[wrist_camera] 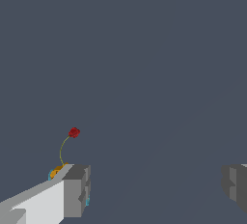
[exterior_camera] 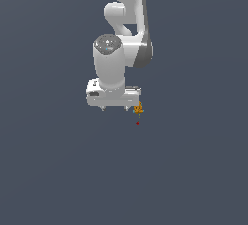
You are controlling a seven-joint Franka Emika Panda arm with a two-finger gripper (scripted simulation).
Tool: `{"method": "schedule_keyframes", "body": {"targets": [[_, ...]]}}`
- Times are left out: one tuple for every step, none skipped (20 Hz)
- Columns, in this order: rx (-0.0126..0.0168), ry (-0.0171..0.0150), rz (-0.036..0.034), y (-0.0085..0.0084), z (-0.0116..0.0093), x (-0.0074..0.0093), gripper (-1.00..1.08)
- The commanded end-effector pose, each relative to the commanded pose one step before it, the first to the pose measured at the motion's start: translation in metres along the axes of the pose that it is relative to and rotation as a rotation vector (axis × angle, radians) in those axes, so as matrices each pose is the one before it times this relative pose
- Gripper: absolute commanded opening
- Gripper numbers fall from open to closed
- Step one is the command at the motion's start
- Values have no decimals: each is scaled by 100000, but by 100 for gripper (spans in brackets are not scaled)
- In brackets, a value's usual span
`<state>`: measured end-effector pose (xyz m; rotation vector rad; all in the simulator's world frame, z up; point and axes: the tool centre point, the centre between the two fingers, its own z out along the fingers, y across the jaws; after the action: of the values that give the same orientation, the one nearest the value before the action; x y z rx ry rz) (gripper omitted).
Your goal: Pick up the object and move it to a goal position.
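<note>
The object (exterior_camera: 138, 108) is a tiny lumpy orange-yellow thing just off the exterior view's right side of my white gripper (exterior_camera: 115, 107). The gripper points down and its jaws are wide open with nothing between them. In the wrist view the object (wrist_camera: 56, 172) peeks out from behind the outer side of one grey finger (wrist_camera: 75, 191), with a teal speck beside it. The other finger (wrist_camera: 235, 184) is far across the frame. The object lies outside the gap of the gripper (wrist_camera: 154, 189), and most of it is hidden by the finger.
A small red blob (wrist_camera: 74, 132) sits on a thin curved stem that rises from the object; it shows as a red dot (exterior_camera: 137, 123) just below the object in the exterior view. The ground is plain dark grey. The white arm (exterior_camera: 118, 49) rises behind the gripper.
</note>
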<state>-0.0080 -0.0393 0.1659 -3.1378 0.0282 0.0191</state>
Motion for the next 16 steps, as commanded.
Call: {"method": "schedule_keyframes", "body": {"targets": [[0,0,0,1,0,0,100],[13,-86,82,11,23,-17,100],[43,-255,249,38,69,-48,100],[69,-410,401,60,106,-79,100],[98,-573,564,93,146,-105,100],[121,-701,697,122,168,-124,100],[109,-617,624,121,134,-103,100],[84,-457,472,106,85,-68,100],[55,-284,305,81,37,-36,100],[28,-126,146,52,2,-9,100],[0,0,0,10,-13,8,100],[-14,85,-83,-21,-8,9,100],[-31,105,-146,-79,30,-8,100],[-37,67,-151,-129,96,-38,100],[-44,48,-171,-181,154,-66,100],[-56,53,-216,-235,199,-89,100]]}}
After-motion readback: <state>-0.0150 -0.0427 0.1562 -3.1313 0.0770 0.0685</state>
